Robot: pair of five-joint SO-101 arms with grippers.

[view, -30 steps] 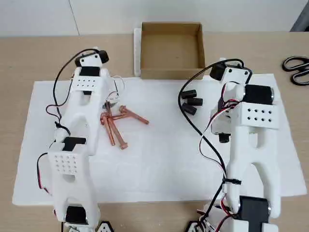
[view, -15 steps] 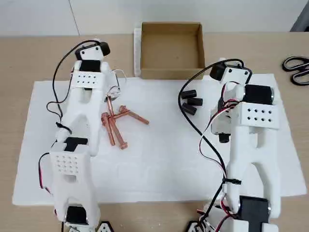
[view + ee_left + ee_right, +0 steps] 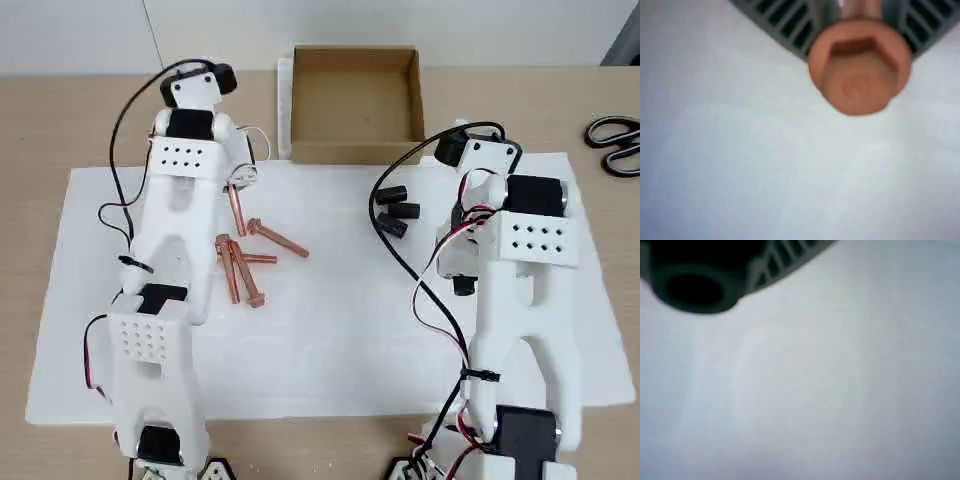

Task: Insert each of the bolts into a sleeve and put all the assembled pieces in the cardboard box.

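My left gripper [image 3: 856,9] is clamped on 1 copper-coloured hex-head metal bolt [image 3: 859,75]. In the left wrist view the head faces the lens and the grey ribbed pads [image 3: 780,17] sit tight against the shank, over the white padded sheet [image 3: 330,340].

My right gripper [image 3: 462,270] has its fingers closed round 1 short black cylindrical sleeve [image 3: 694,290]. The sleeve's open bore is turned toward the right wrist camera, low over the right side of the sheet.

I judge the step in hand to be the first mating: bolt in 1 arm, sleeve in the other, the 2 well apart and nothing joined yet. Next I'd need to bring both over the middle of the sheet, line the shank up with the bore and push straight. I expect a slight tilt would catch the tip on the sleeve's rim.

Farther out, a heap of loose copper bolts [image 3: 245,265] lies just beside the left arm. 3 loose black sleeves [image 3: 398,210] sit near the right arm.

Past the sheet's far edge stands the open brown cardboard box [image 3: 355,152], and no assembled piece lies in it yet. A pair of black-handled scissors [image 3: 615,135] rests at the far right on the pale wooden table [image 3: 60,120].

I can read no brand, label or writing on the box, the arms or the parts.
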